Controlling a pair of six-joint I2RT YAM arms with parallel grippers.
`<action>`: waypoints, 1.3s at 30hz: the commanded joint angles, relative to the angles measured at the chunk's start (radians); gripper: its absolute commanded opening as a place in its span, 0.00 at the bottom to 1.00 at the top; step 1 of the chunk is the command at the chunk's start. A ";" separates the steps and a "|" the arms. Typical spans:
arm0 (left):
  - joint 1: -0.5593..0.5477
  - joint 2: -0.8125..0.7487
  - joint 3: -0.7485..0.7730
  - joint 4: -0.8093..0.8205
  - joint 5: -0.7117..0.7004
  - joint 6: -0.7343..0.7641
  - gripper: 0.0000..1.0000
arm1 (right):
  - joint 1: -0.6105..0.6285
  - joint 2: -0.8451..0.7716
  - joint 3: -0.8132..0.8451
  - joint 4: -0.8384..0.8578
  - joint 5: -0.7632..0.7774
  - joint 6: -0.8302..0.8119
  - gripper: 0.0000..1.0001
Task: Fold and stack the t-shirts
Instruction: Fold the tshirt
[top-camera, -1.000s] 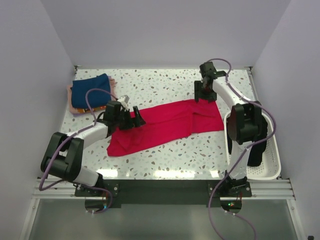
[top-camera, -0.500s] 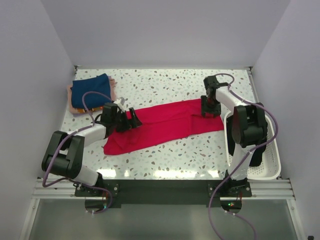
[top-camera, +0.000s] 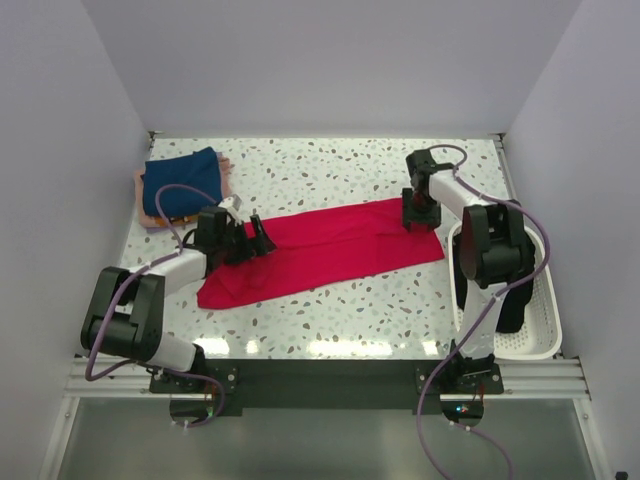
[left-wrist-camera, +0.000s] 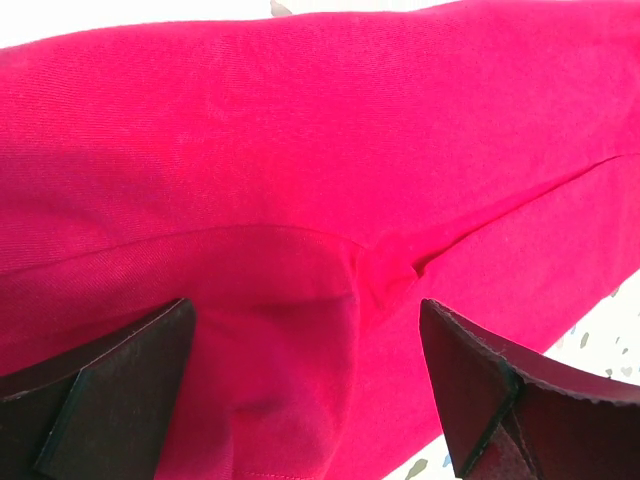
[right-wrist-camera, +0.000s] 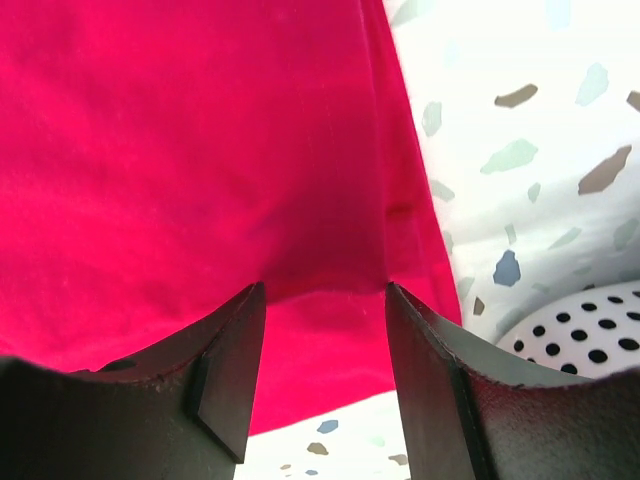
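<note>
Grasp step for folding crimson t-shirt (top-camera: 330, 250): left fingers (left-wrist-camera: 110, 390) spread wide over one end, right fingers (right-wrist-camera: 225, 370) parted astride the other; next, both must pinch cloth.

Crimson t-shirt (top-camera: 320, 250) lies stretched diagonally mid-table; folded navy t-shirt (top-camera: 180, 180) tops pink t-shirt (top-camera: 141, 190) far-left.

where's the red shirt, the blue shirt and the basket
red shirt (top-camera: 330, 250): top view, middle of the spread cloth
blue shirt (top-camera: 180, 180): top view, top face of the folded tee
basket (top-camera: 553, 320): top view, its right rim
</note>
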 joint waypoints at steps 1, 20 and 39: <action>0.017 -0.013 -0.020 -0.062 -0.038 0.046 1.00 | -0.003 0.017 0.053 0.019 0.018 0.019 0.55; 0.017 -0.025 -0.019 -0.068 -0.035 0.050 1.00 | -0.011 0.046 0.025 0.024 0.074 0.016 0.49; 0.017 -0.042 -0.007 -0.071 -0.032 0.063 1.00 | -0.026 0.007 0.082 -0.031 0.088 -0.018 0.00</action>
